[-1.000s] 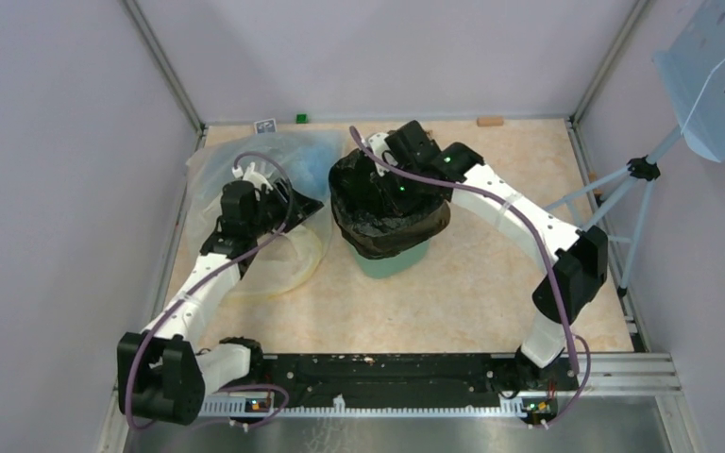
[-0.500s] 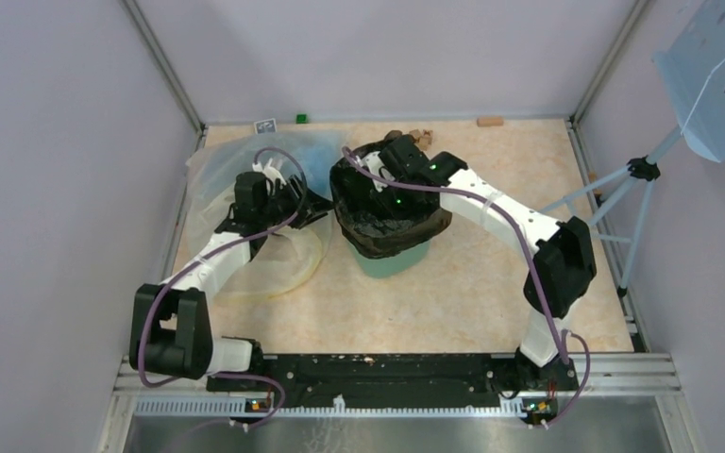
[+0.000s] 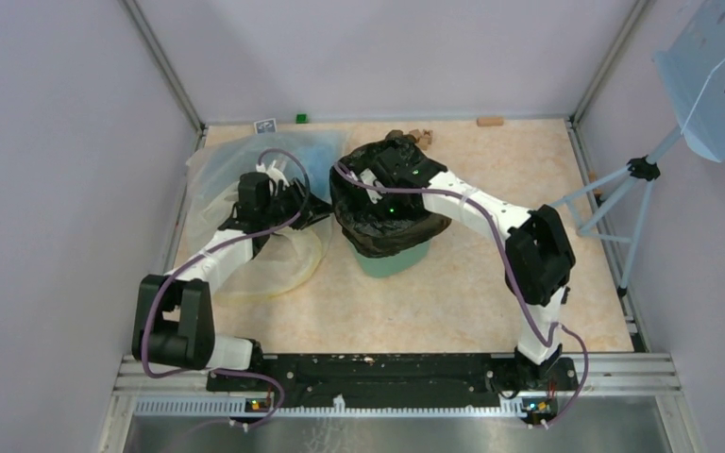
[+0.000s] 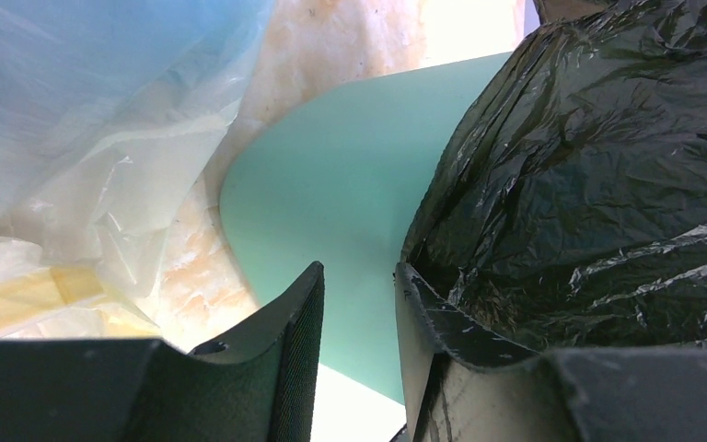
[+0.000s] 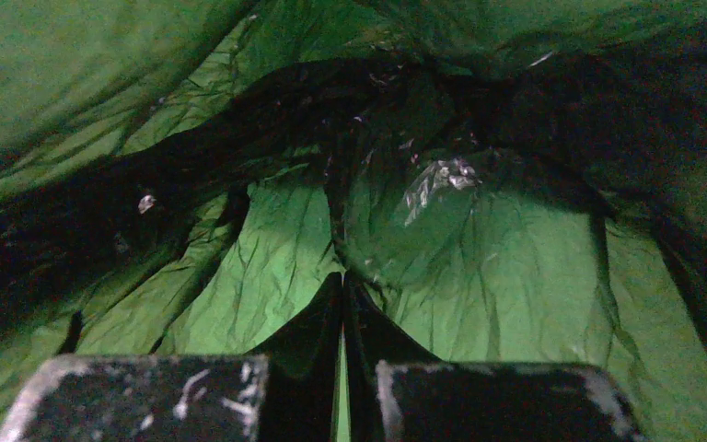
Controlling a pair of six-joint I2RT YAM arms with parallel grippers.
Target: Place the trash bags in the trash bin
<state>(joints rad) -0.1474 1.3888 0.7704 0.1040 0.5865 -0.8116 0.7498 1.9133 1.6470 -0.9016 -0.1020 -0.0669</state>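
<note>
1. The trash bag (image 3: pixel 392 225) sits in the trash bin (image 3: pixel 394 262). Its body hangs down inside and its mouth is folded outward over the rim, so the skirt hides the upper wall and only the mint-green base shows from above.
2. The bag's long axis runs top to bottom, in line with the bin's height, not along the worktop (image 3: pixel 491 274).
3. The right pincer (image 5: pixel 342 293) is down inside the bag. It is clenched, tips pressed together, with crinkled film all round it glowing green. I cannot tell whether a fold is nipped between them.
4. The left pincer (image 4: pixel 359 276) is released, its jaws a narrow gap apart with nothing between them. Through the gap shows bare bin wall. The bag's skirt hangs just beside its right finger — touching it or very nearly.
5. The next move turns on this: the skirt lies to the left pincer's right, outside the bin, and the left arm is the nearer one to it. My judgement is that seating the hem falls to that arm.
6. Count — one black bag, one bin, one clear bag (image 3: pixel 236 165) lying under the left arm, two arms.
</note>
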